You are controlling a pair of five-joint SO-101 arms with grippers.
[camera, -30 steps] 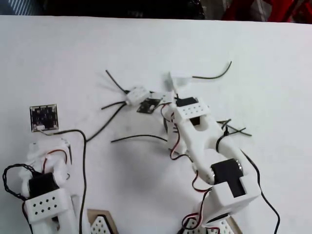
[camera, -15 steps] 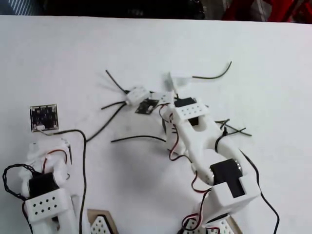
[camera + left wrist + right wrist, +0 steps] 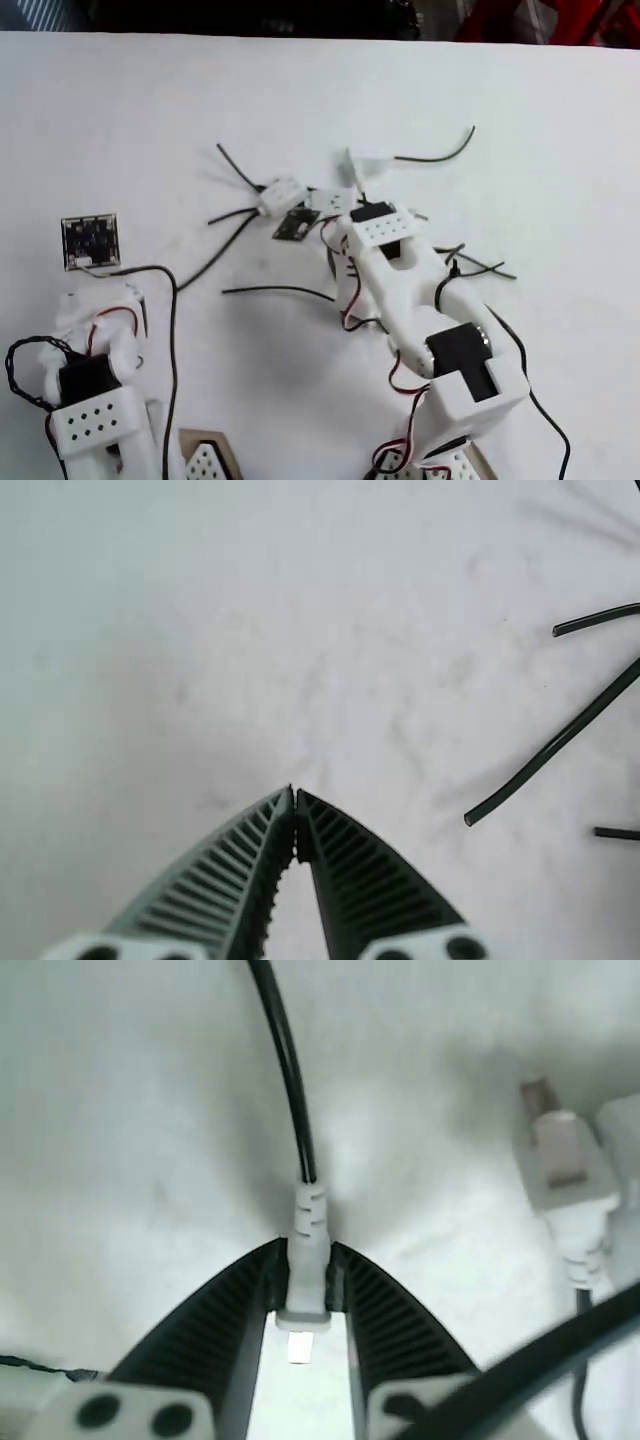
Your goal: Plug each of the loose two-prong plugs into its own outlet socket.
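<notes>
My right gripper (image 3: 305, 1260) is shut on a white two-prong plug (image 3: 303, 1250), gripping its body while its black cable (image 3: 285, 1070) runs away over the table. A second white plug (image 3: 563, 1165) lies loose close beside it. In the high view the right arm (image 3: 400, 270) reaches to mid-table, next to a small dark board (image 3: 294, 223) and a white connector block (image 3: 281, 195). Another white plug (image 3: 366, 160) with a black lead lies just beyond. My left gripper (image 3: 294, 805) is shut and holds nothing, at the near left by a square dark camera board (image 3: 90, 240).
Loose black wires (image 3: 275, 290) trail across the middle of the white table (image 3: 520, 90), and more (image 3: 480, 262) lie right of the right arm. A black cable (image 3: 172, 330) runs from the left arm's side toward the front edge. Wire ends (image 3: 560, 740) lie near the left gripper.
The right arm has shifted slightly left and nearer with the plug, dragging its black wire leftward. The small dark board has slid a little left. The left arm has stayed still.
</notes>
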